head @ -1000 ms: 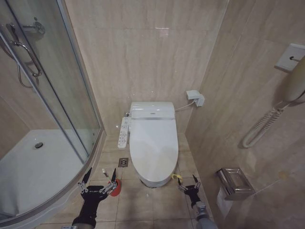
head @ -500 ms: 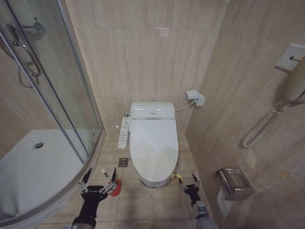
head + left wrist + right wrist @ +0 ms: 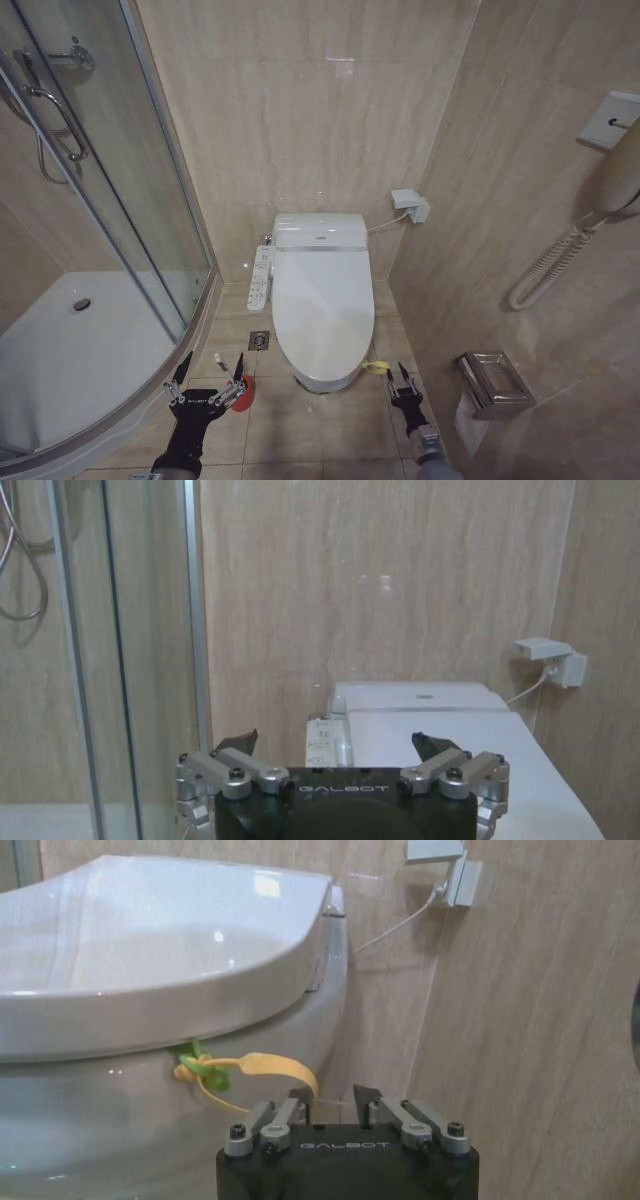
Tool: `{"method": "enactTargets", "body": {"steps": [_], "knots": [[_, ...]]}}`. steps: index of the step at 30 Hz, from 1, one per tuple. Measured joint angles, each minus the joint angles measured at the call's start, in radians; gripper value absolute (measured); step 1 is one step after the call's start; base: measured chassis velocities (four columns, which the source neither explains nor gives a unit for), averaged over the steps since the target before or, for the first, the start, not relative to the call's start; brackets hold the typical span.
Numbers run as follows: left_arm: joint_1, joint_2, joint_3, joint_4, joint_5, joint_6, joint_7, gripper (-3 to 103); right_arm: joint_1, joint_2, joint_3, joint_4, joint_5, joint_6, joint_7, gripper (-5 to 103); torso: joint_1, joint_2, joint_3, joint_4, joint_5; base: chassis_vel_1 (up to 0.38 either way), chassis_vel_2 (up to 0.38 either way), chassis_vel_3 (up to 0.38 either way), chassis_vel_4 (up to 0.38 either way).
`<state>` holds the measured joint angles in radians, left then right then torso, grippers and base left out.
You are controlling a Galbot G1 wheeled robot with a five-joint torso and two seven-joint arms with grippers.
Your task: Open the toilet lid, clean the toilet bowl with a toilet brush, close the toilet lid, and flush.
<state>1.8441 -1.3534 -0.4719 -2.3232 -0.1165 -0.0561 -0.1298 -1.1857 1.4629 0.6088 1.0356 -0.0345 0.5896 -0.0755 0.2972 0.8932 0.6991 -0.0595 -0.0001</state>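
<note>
Toilet lid [image 3: 322, 308] down. Right pincer [image 3: 403, 388] narrowly open, empty, low beside the bowl, lined up on the yellow-green loop [image 3: 240, 1071], probably the lifting tab. Left pincer [image 3: 208, 385] wide open, empty, parked.

The toilet lid [image 3: 322, 310] lies shut on the toilet bowl [image 3: 318, 381], shower tray [image 3: 70, 360] to its left, left gripper [image 3: 208, 377] and right gripper [image 3: 403, 384] flanking its front.
</note>
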Motion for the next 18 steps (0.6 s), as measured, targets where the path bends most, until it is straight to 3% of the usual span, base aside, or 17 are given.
{"method": "enactTargets", "body": {"steps": [2, 3, 8, 9, 18], "knots": [[0.0, 0.0, 0.0, 0.0, 0.0, 0.0, 0.0, 100, -0.002, 0.0, 0.0, 0.002, 0.001, 0.0, -0.001, 55, 0.0, 0.0, 0.0, 0.0, 0.0, 0.0, 0.0, 0.0, 0.0], [0.0, 0.0, 0.0, 0.0, 0.0, 0.0, 0.0, 100, -0.004, 0.0, 0.0, 0.005, 0.003, 0.0, -0.001, 23, 0.0, 0.0, 0.0, 0.0, 0.0001, 0.0, 0.0, 0.0, 0.0], [0.0, 0.0, 0.0, 0.0, 0.0, 0.0, 0.0, 100, -0.009, 0.001, 0.001, 0.017, 0.007, 0.0, -0.004, 23, 0.0, 0.0, 0.0, 0.0, 0.0001, 0.0, 0.0, 0.0, 0.0], [0.0, 0.0, 0.0, 0.0, 0.0, 0.0, 0.0, 100, -0.01, 0.002, 0.001, 0.017, 0.007, 0.0, -0.005, 1, 0.0, 0.0, 0.0, 0.0001, 0.0001, 0.0, 0.0, 0.0, 0.0], [0.0, 0.0, 0.0, 0.0, 0.0, 0.0, 0.0, 100, -0.029, 0.001, 0.0, 0.081, 0.036, -0.013, 0.002, 0, 0.0, 0.0, 0.0, 0.0001, 0.0002, 0.0, 0.0, 0.0, 0.0]]}}
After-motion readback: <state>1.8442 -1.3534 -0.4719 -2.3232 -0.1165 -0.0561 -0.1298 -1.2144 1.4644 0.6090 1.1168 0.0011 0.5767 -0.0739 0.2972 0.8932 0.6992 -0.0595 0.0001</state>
